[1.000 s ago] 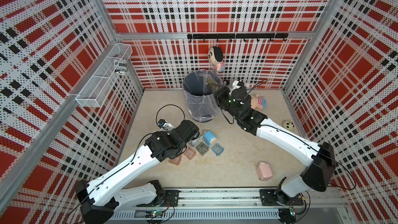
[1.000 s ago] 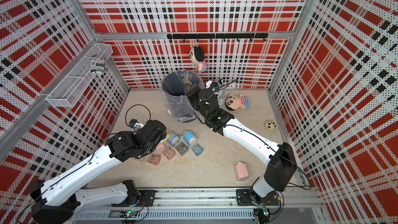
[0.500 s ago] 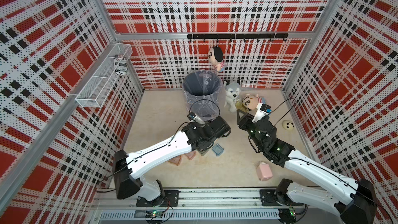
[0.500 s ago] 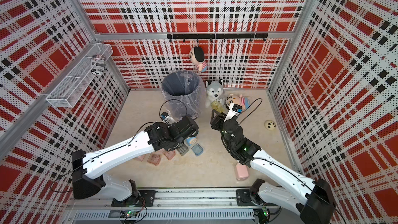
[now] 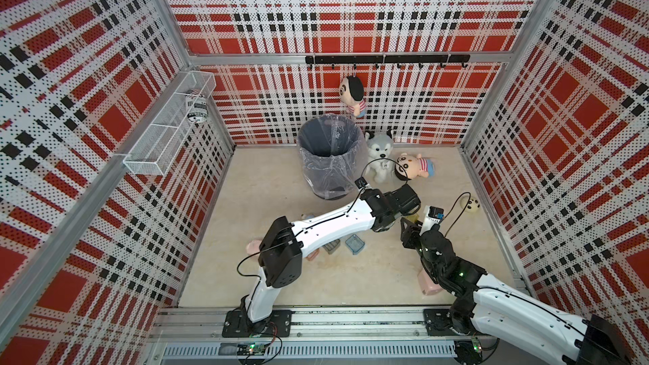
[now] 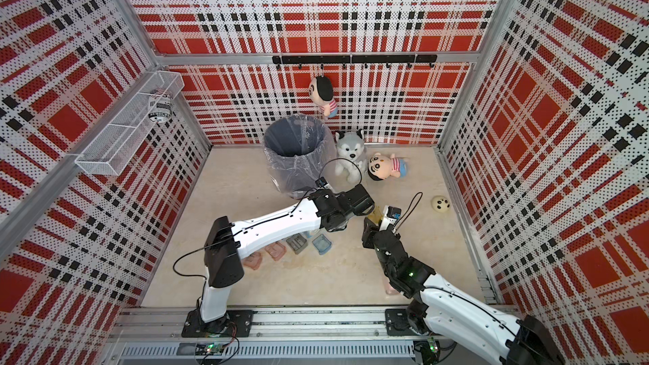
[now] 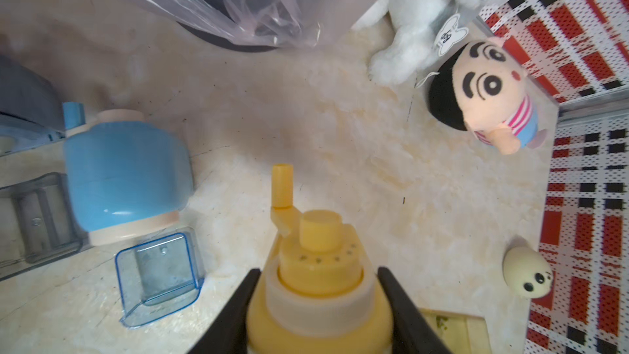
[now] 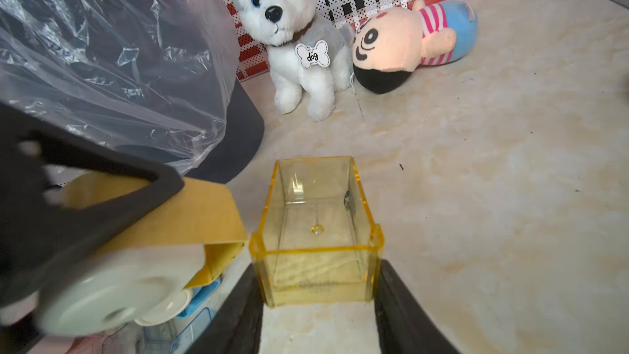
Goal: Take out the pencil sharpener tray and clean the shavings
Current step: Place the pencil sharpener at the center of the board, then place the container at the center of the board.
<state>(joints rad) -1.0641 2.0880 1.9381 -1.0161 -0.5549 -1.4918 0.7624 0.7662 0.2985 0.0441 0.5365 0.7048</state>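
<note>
left gripper [image 7: 318,273] clamped snug round the yellow pencil sharpener [image 7: 318,304], right gripper [image 8: 317,266] pinching the clear yellow tray [image 8: 316,219] by one end, tray out of the sharpener, looks pretty much empty, just at its 3 o'clock, lined trash bin [image 5: 330,156] round 10 o'clock

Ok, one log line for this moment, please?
left jaws: shut on yellow sharpener | right jaws: shut on yellow tray | tray: out of sharpener, looks nearly empty
</note>
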